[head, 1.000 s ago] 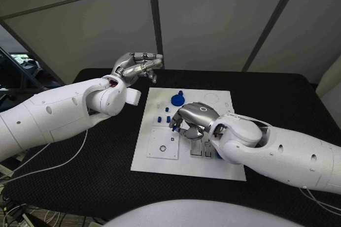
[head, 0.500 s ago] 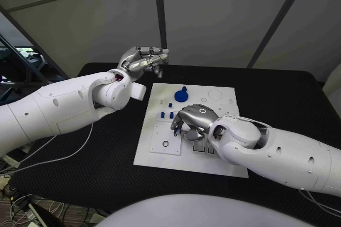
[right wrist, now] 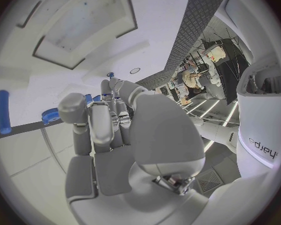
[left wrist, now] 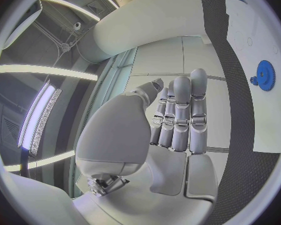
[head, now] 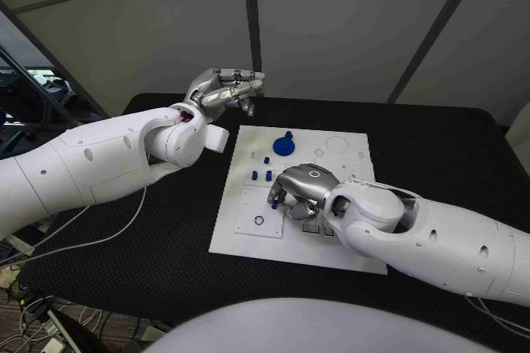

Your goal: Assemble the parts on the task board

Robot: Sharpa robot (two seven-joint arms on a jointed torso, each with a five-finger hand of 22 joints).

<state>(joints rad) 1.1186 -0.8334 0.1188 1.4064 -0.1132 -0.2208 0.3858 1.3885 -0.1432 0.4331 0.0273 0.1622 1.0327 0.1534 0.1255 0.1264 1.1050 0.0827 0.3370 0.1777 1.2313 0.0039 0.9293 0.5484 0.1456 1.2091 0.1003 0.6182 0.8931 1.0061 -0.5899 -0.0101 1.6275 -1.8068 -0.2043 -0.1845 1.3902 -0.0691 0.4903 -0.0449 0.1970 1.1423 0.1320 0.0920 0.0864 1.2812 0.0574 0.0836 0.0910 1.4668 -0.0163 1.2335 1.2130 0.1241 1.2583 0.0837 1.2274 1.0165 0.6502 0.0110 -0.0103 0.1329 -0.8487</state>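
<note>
Task board: I saw the white task board (head: 337, 250) lying flat in the middle of the black table (head: 442, 154), a long plate with round cut-outs near its far end and a raised square tile with a small ring at its near left corner.
Blue disc: a round blue part (head: 285, 146) with a short stem lay on the far half of the board; in my left wrist view it showed as a toothed blue wheel (left wrist: 265, 75).
Small parts: several small blue pegs (head: 262, 174) stood in a cluster mid-board, just left of the right hand.
Blue rod: a slim blue rod (right wrist: 3, 119) stood apart from the rest in my right wrist view.
Right hand: the right hand (head: 300, 191) was down over the board's middle, fingers curled in; I could not tell whether it held a part.
Left hand: the left hand (head: 227, 89) was raised beyond the board's far left corner, fingers straight and side by side, holding nothing.
</note>
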